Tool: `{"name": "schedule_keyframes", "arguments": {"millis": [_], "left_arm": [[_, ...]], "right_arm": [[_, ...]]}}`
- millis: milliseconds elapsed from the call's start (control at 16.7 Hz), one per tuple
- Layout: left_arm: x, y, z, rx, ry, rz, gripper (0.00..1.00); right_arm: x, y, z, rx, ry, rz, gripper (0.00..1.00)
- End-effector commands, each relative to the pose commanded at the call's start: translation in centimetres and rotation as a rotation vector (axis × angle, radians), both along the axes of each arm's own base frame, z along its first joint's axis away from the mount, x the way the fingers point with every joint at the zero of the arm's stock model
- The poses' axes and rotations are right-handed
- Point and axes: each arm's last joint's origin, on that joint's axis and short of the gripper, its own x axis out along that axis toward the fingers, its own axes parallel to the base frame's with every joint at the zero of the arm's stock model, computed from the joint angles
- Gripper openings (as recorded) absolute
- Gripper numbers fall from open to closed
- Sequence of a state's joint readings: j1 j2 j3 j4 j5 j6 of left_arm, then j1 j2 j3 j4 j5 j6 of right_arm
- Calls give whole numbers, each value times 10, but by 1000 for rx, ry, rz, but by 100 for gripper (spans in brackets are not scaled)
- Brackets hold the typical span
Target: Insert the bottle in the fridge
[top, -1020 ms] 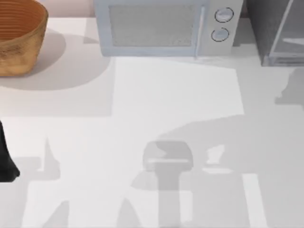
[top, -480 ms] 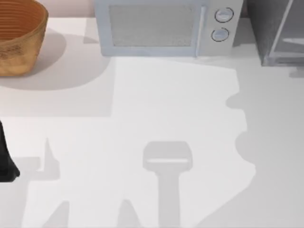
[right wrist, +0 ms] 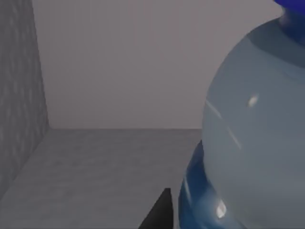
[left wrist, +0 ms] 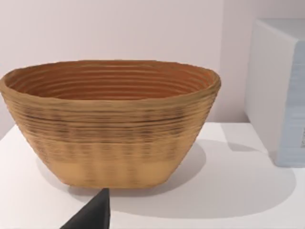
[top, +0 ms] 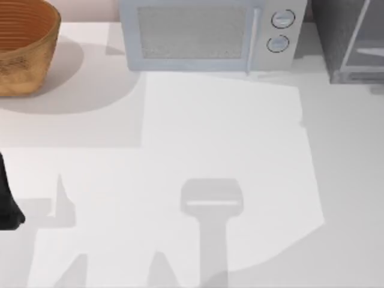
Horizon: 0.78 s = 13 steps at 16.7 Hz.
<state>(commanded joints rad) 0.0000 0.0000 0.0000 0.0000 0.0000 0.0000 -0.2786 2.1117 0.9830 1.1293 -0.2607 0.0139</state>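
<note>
**Bottle carried into the fridge cavity**

Where the right wrist view looks past the load, the bottle (right wrist: 252, 143) fills the near side of the picture, its clear body rounded, its blue label low and its blue cap at the upper corner. Its long axis runs roughly upright in that picture, close against the right gripper (right wrist: 159, 212), of which a single dark finger tip shows beside the bottle; whether the jaws pinch it cannot be told. Behind the bottle lie the grey floor, back and speckled side wall of the fridge (right wrist: 19, 95), so the bottle appears to be within or at the mouth of the cavity. The right arm is plainly the nearer. From above, the fridge (top: 351, 42) stands at the table's (top: 222, 132) far right corner, beside the white microwave (top: 204, 33). The left gripper (left wrist: 93, 214) is parked at the left edge, facing the wicker basket (left wrist: 109, 124).
</note>
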Motion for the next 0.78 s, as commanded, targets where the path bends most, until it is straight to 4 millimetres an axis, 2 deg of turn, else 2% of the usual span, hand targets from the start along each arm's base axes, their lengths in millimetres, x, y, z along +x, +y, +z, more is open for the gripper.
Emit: {"name": "schedule_keyframes", "arguments": {"millis": [120, 240, 660, 780], "left_arm": [[0, 0, 0, 0, 0, 0, 100], [0, 0, 0, 0, 0, 0, 100], [0, 0, 0, 0, 0, 0, 100], [0, 0, 0, 0, 0, 0, 100]], "right_arm": [[0, 2, -2, 3, 8, 5, 1], [9, 3, -5, 6, 17, 11, 1], [81, -2, 0, -1, -6, 2, 1], [94, 0, -1, 2, 1, 3, 1]]}}
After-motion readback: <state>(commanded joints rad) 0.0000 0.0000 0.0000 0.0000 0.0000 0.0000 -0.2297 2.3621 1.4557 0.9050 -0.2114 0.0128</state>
